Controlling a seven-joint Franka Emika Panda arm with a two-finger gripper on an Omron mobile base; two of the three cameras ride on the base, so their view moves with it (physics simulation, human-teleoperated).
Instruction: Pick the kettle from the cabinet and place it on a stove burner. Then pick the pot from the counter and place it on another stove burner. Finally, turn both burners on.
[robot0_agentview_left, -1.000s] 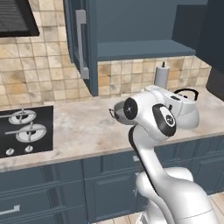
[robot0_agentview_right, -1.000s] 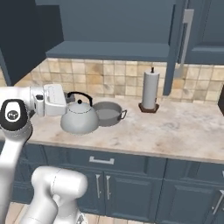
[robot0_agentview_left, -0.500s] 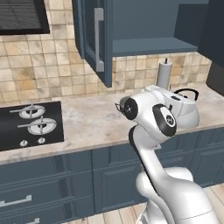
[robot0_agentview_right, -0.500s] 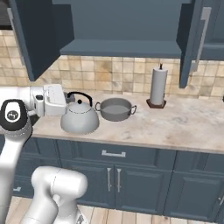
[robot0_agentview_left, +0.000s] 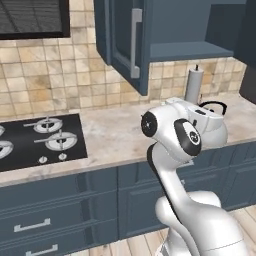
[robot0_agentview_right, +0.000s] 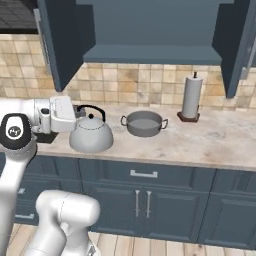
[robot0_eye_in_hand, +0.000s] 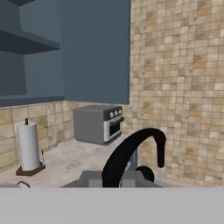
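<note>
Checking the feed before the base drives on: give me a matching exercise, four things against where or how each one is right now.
Things:
1. kettle
2. pot
3. paper towel roll
4. cabinet

States:
A. upright on the counter against the tiled wall
B. doors open, shelf bare
C. handle in the shut gripper
D. on the counter, beside the kettle, not gripped

Pairs: 1-C, 2-D, 3-A, 4-B
</note>
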